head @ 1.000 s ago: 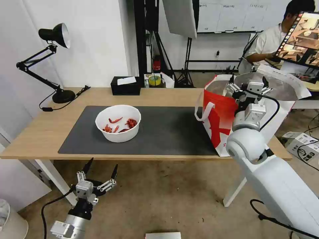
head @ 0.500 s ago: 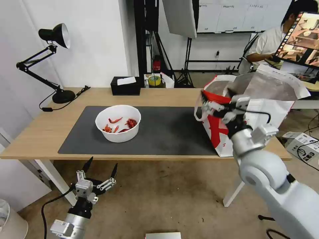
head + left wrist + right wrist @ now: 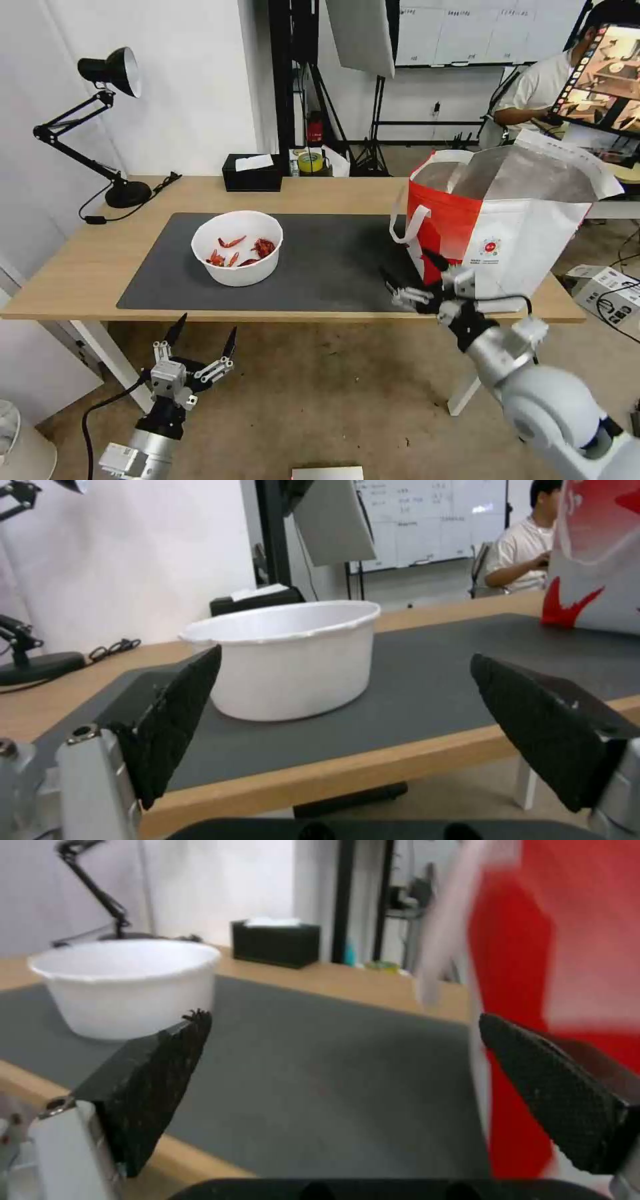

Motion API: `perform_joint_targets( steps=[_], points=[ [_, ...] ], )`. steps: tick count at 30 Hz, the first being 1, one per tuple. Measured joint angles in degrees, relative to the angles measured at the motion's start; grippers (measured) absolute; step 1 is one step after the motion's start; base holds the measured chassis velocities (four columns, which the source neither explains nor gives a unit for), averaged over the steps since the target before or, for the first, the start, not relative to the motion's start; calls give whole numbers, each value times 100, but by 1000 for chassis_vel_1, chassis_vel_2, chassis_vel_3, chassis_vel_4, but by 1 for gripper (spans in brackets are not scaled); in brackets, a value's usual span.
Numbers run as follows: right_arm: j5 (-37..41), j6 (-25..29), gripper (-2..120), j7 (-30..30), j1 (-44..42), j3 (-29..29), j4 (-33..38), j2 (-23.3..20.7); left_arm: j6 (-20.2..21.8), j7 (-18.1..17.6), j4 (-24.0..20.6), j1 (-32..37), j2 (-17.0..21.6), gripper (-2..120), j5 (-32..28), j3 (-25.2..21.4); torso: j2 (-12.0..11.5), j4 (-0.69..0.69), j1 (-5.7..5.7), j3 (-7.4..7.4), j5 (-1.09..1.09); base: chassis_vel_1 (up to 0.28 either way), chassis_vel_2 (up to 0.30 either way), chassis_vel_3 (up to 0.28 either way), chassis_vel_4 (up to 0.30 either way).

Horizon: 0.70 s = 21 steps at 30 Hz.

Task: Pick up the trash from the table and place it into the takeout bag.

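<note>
Standing on the dark grey mat (image 3: 320, 260): white bowl (image 3: 237, 247) of red scraps, takeout bag (image 3: 500, 233) at its right end. Right gripper (image 3: 410, 277), fingers spread, hovers beside the bag's base. Left gripper (image 3: 200, 333), fingers spread, waits in front of the table (image 3: 80, 267) edge.

The head view looks forward and down from above the near edge of the long light-wood table (image 3: 80, 280), taking in its whole dark grey mat (image 3: 320, 267). The left wrist view sits low, just above the table edge, facing across the mat between its own 2 black fingers (image 3: 173, 720). The right wrist view sits close above the mat's edge. All 3 views share the white round bowl (image 3: 237, 247) (image 3: 293, 655) (image 3: 127, 985) and the white-and-red takeout bag (image 3: 507, 227) (image 3: 593, 555) (image 3: 567, 950)
</note>
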Motion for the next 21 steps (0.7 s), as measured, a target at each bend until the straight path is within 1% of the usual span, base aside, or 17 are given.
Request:
perform_joint_targets(
  steps=[1,2,4,5,7,11,15,21],
  points=[
    [-142,178,100,2,-226,60,-84,103,-2,27,15,17,0,100,6,-9,1,0,0,0,-1,0,0,0,0],
    [-142,178,100,2,-226,60,-84,103,-2,27,15,17,0,100,6,-9,1,0,0,0,-1,0,0,0,0],
    [-438,555,100,0,-548,103,-343,314,-5,59,44,32,-1,100,22,-14,0,0,0,0,-1,0,0,0,0],
    [-438,555,100,0,-548,103,-343,314,-5,59,44,32,-1,100,22,-14,0,0,0,0,-1,0,0,0,0],
    [-586,805,100,-5,-695,105,-590,462,-5,68,57,32,-4,100,31,-10,0,0,0,0,0,0,0,0,0],
    [-616,880,100,-6,-776,99,-723,563,-5,72,86,33,-7,100,70,-4,0,0,0,0,0,0,0,0,0],
    [-618,887,100,13,-831,36,-795,677,-21,92,175,43,-6,100,257,-39,0,1,1,0,-1,0,0,0,0],
    [-620,883,100,30,-821,-55,-808,720,-25,100,186,44,0,100,264,-46,-1,1,1,0,0,0,0,0,0]
  ],
)
